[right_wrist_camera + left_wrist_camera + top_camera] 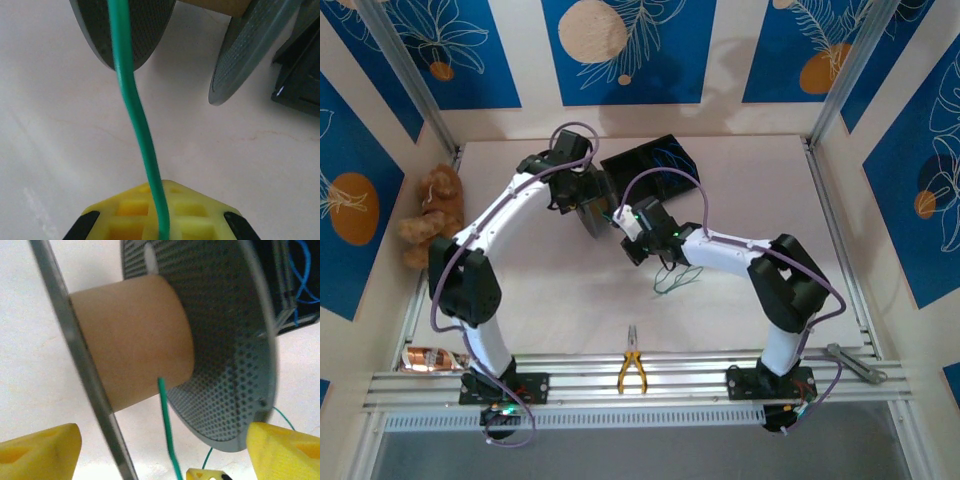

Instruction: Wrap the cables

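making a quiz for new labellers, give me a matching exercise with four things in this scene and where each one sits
Things
1. thin green wire
2. yellow-handled metal pliers
3. brown plush toy
4. black rectangular box

Places
A. by the left wall
B. on the near rail, between the arm bases
C. just beyond the grey-flanged cardboard spool, on its far side
D. running from the right pincer to the spool's core

Pairs: 1-D, 2-B, 3-A, 4-C

The thin green cable (134, 110) runs in a soft curve up to the cardboard spool core (135, 340). The blue cable (296, 271) lies in loose curls behind it.
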